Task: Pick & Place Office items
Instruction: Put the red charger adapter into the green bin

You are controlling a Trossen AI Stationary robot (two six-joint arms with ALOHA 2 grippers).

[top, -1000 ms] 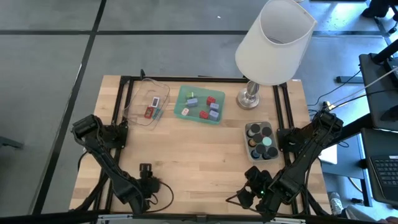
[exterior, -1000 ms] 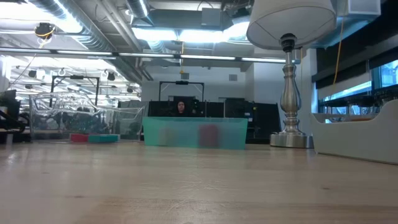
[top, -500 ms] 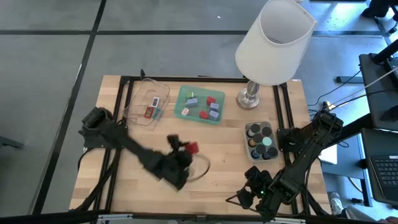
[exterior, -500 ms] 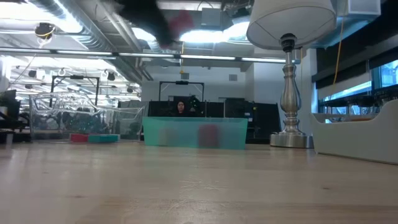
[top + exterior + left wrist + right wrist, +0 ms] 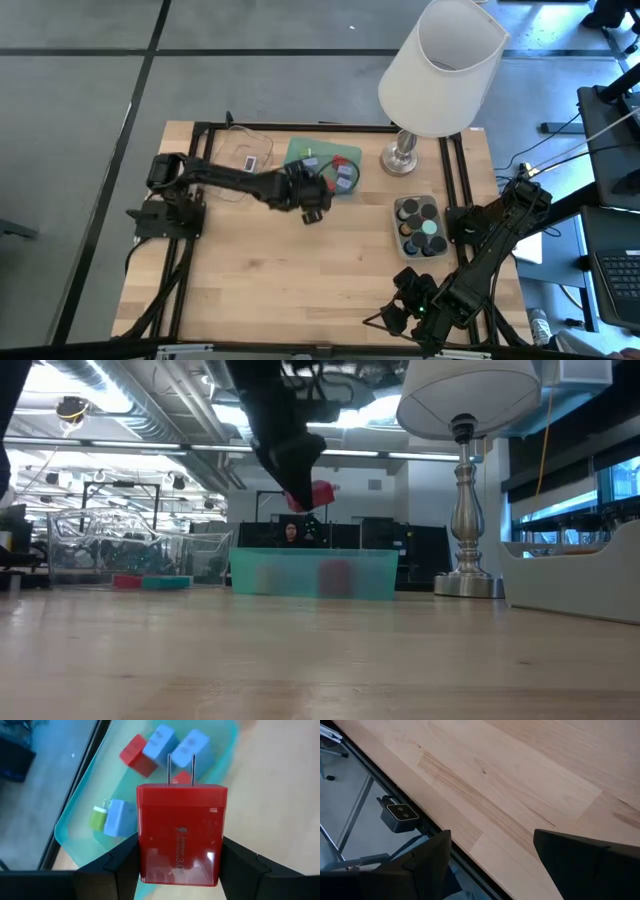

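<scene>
A: What is shown from above?

B: The left gripper (image 5: 312,196) is seen reached out over the near edge of the green tray (image 5: 297,152), with the arm stretched across the clear tray (image 5: 222,172). The right gripper (image 5: 408,300) is parked at the near right edge of the table (image 5: 300,270), jaws apart and empty. Black caps are seen in the grey tray (image 5: 398,226), near the lamp (image 5: 440,65).

A: And from table height?

B: A red plug (image 5: 321,493) is seen held in the air above the green tray's wall (image 5: 315,574), clear of it.

A: What is seen from the left wrist?

B: A red plug (image 5: 181,832), prongs forward, is clamped between the jaws. Beyond it, blue blocks (image 5: 177,747), another red block (image 5: 135,755) and a blue and green piece (image 5: 112,817) are seen lying in the green tray.

A: How is the placing best done?

B: The plug is best carried further over the tray's bare middle, lowered within the rim, then released, so that the blocks are not struck. Open room is judged good on the near side; the lamp base is well apart.

A: And the right wrist view?

B: Bare table, its edge, a small black camera and the floor beyond are shown.
</scene>
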